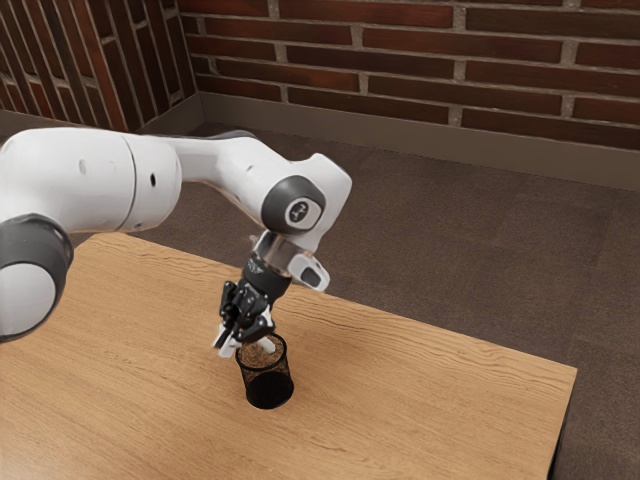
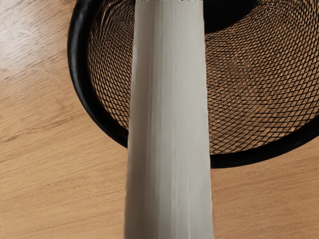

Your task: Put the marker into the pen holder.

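The gripper (image 1: 245,328) is at the pen holder's near-arm side, just above its rim, shut on the white marker (image 1: 266,344). One part of the marker shows over the holder's mouth; white also shows on the other side of the fingers. The black mesh pen holder (image 1: 268,385) stands upright on the table. In the wrist view the marker (image 2: 169,119) is a broad pale bar crossing over the rim of the pen holder (image 2: 94,112). How far its end reaches below the rim, I cannot tell.
The wooden table (image 1: 420,400) extends around the holder, with its far edge behind the gripper and a corner at the exterior view's right. A brick wall (image 1: 420,60) stands beyond the floor.
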`<move>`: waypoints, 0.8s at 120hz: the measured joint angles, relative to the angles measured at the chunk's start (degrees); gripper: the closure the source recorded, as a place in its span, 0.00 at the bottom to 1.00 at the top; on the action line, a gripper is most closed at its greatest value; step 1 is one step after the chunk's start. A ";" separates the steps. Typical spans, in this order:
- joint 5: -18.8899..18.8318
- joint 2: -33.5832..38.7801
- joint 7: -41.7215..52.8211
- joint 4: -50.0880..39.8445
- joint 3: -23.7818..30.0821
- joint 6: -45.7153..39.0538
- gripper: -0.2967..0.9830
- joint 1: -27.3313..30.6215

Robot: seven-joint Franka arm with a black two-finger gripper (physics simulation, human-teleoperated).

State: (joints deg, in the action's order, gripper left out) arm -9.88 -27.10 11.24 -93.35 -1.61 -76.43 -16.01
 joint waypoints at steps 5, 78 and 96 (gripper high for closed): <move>-0.24 -0.76 -0.02 0.84 -0.01 -0.24 0.80 0.05; -4.96 -5.79 0.30 5.85 0.02 -3.92 0.85 -0.16; -4.02 -5.74 0.27 5.92 0.25 -4.83 0.81 -0.76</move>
State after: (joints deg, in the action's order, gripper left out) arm -13.90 -32.84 11.51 -87.43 -1.36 -81.26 -16.77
